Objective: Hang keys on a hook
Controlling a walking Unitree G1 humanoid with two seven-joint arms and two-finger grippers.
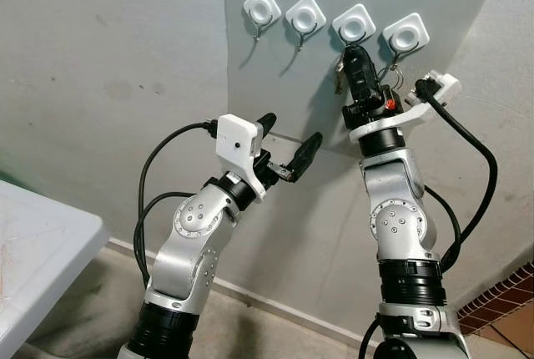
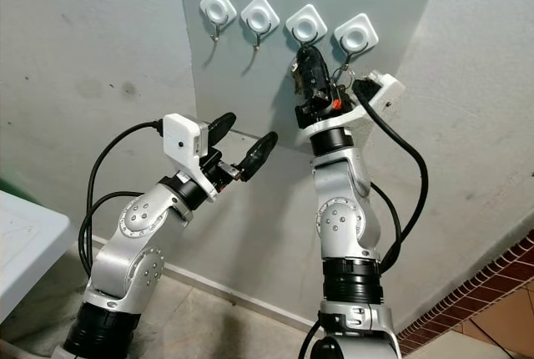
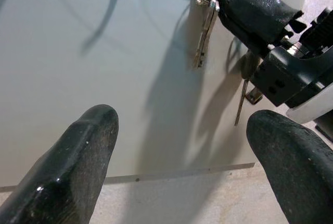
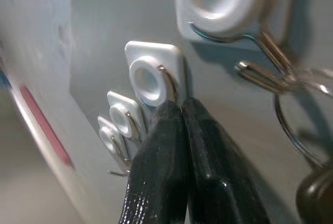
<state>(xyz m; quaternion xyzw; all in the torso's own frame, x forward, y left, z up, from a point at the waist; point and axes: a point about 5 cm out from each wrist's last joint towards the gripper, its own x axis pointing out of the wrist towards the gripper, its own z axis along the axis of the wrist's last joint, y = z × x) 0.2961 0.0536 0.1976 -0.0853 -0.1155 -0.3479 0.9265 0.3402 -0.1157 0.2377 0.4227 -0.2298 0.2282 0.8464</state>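
Head stereo pair: both eyes look forward and down at the grey wall panel (image 1: 275, 75), from a moderate distance; the row of four white hooks (image 1: 354, 23) sits near the top of both. Left wrist camera: looks along its two fingers (image 3: 78, 166) toward the panel below the hooks, fairly near. Right wrist camera: very close, looking along the row of hooks (image 4: 151, 81). All four views share the hooks and panel
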